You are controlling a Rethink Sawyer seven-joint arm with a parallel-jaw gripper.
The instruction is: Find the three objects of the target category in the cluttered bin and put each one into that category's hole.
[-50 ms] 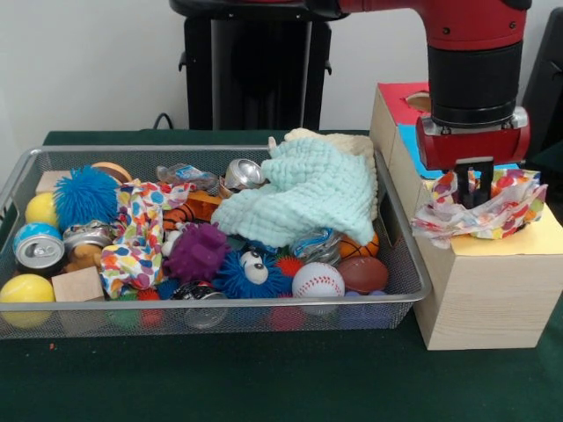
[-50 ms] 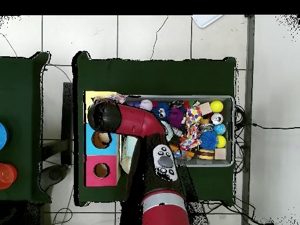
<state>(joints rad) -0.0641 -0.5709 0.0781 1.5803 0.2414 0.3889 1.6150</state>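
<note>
Gripper (image 1: 475, 195) at right of the front view, clamped on a polka-dot cloth (image 1: 493, 207) that bunches over the yellow top section of the wooden sorting box (image 1: 488, 294); cloth looks partly in the yellow hole, not fully dropped, and the hole itself is hidden. So one cloth is mid-deposit. Still in the wire bin (image 1: 400, 290): a mint-green knit cloth (image 1: 303, 198) at centre-right and another polka-dot cloth (image 1: 136, 233) at centre-left, likely the two left to fetch. Balls and cans untouched. Overhead view: arm covers the yellow section.
</note>
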